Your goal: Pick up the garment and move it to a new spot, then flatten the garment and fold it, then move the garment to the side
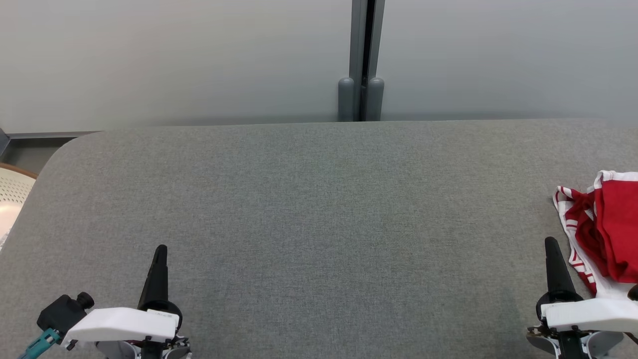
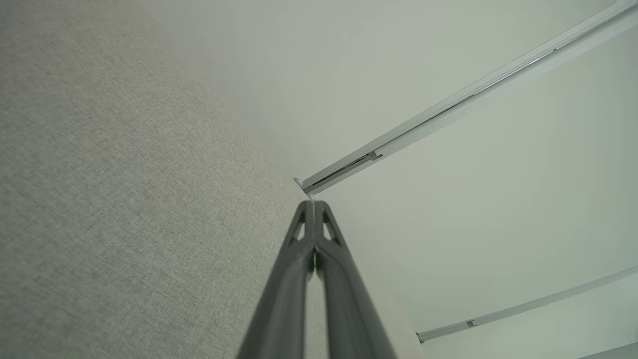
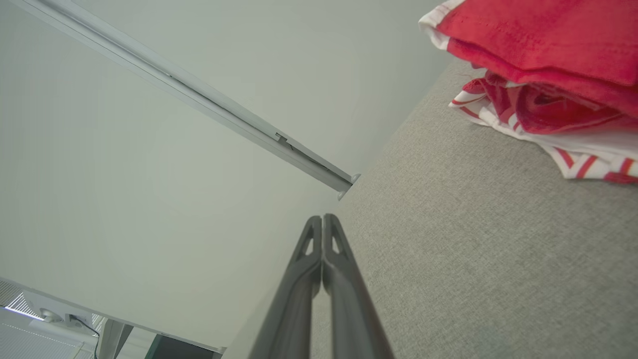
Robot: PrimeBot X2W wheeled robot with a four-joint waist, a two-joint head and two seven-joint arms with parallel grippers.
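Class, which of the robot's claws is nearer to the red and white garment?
Right. The right claw sits just left of the garment; the left claw is far across the grey surface, on the other side.

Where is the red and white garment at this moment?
In the head view the garment lies folded at the right edge of the grey table, just right of the shut right gripper; the right wrist view shows it at upper right.

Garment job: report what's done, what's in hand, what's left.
Done: seemingly everything; the garment lies folded at the right edge of the grey table. In hand: nothing; left fingers and right fingers are shut, empty. Left: seemingly nothing.
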